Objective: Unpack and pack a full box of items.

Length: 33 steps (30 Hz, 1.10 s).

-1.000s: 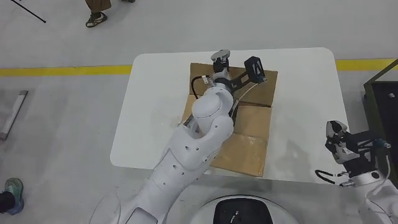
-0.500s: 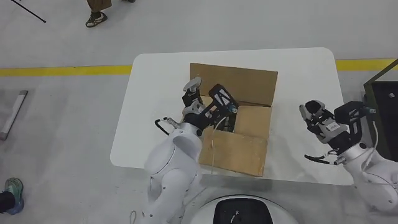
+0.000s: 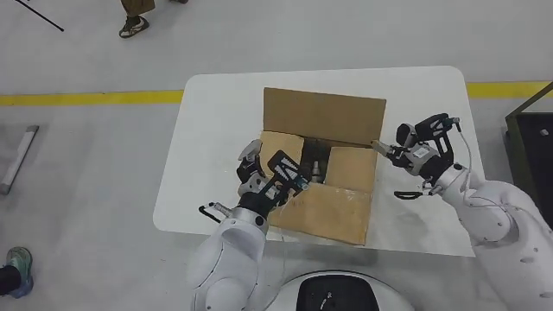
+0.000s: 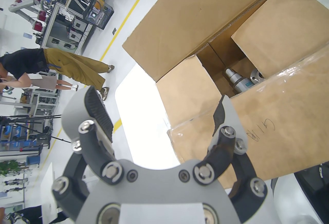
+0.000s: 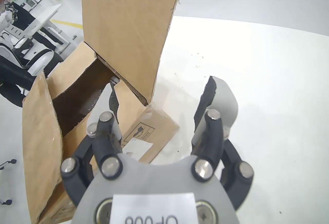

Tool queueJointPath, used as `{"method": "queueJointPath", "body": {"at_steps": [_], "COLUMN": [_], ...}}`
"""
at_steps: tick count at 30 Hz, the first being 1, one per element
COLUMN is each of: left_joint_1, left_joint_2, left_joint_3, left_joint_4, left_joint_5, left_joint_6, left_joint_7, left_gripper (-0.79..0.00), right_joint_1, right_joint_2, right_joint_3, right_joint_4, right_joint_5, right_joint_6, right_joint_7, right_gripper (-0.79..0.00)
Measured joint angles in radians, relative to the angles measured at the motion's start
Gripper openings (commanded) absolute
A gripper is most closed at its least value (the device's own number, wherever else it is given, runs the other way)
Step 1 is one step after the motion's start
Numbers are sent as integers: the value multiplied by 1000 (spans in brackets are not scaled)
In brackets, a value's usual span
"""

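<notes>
An open cardboard box (image 3: 324, 114) sits mid-table with its far flap raised and its near flap (image 3: 333, 212) folded outward. Metal cylindrical parts (image 3: 318, 168) lie inside, also seen past the flaps in the left wrist view as metal parts (image 4: 239, 81). My left gripper (image 3: 270, 162) hovers open at the box's near-left corner, over the left side flap, holding nothing. In its own view the left gripper (image 4: 159, 112) faces the box (image 4: 205, 4). My right gripper (image 3: 393, 145) stands open just off the box's right side. The right gripper (image 5: 162, 96) is empty, beside the box (image 5: 123, 29).
The white table (image 3: 216, 138) has bare surface left and right of the box; small dark crumbs speckle the table (image 5: 257, 55). A dark metal frame (image 3: 531, 142) stands off the table's right edge.
The left arm pulled back from the box's far flap to its near-left corner. The right arm moved from the table's near-right edge up to the box's right side.
</notes>
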Motion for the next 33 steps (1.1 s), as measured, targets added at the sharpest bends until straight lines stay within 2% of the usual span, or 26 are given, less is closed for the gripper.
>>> {"method": "queueJointPath", "body": {"at_steps": [5,22,23,24,25,26,29,33], "left_joint_1": [6,-38,-40,-43,-45,-46,-50,-52], "left_joint_2": [1,-1,-1,-2,-2,-3,-4,-4], "left_joint_3": [8,45,48,53,56,59,65,67], "left_joint_4": [-2,36,38,41,42,44,51,62], "left_joint_5": [9,-1,-3,-6,-9,-12,-20,-31], "left_joint_6": [8,6,4,3,3,3,7,15], "left_joint_7": [5,8,8,8,7,6,3,4], "left_gripper": [0,0,0,0,0,0,0,0], "right_joint_1": [67,255,268,285,297,308,328,298], "right_joint_2": [-1,6,7,8,9,10,12,20], "right_joint_3": [-39,-71,-72,-74,-75,-77,-76,-52], "right_joint_4": [51,195,205,217,226,234,246,216], "right_joint_5": [23,12,11,5,1,-6,-21,-40], "right_joint_6": [-13,-22,-26,-33,-37,-38,-37,-41], "right_joint_7": [28,86,92,99,103,105,94,64], "right_gripper": [-785,-785,-702,-517,-403,-15,0,0]}}
